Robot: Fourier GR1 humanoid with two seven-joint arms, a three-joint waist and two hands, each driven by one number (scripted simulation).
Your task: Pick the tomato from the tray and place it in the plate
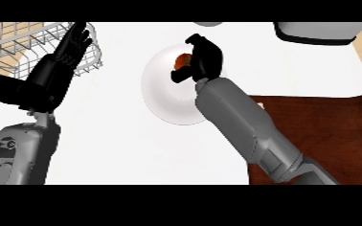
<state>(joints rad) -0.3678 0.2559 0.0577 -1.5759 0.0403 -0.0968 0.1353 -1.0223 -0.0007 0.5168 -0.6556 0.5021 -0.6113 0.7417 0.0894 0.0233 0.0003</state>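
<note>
My right hand point(201, 60) is over the white plate point(164, 98). Its fingers and thumb are curled round the tomato point(183, 60), so I am holding it. I can only see a bit of the tomato, a red and orange patch peeking out on the left side of the hand. The rest of it is hidden by the black fingers. The tomato is above the top part of the plate, about midway from left to right. I cannot tell if it touches the plate or hangs just over it.

My right arm comes in from the bottom right corner and crosses over the right side of the plate.

The plate sits on the white counter point(127, 143), about in the middle, a bit nearer the far edge. Just to the right of the plate is the dark brown tray point(318, 124). It lies by the counter's right edge, and my arm covers part of it.

My left hand point(71, 52) is up by the counter's left edge. Its fingers are straight and close together, pointing up. It holds nothing. Behind it, in the far left corner, is a white wire rack point(35, 48).

At the far right corner I see part of a white and grey thing point(314, 31), but I cannot tell what it is.
</note>
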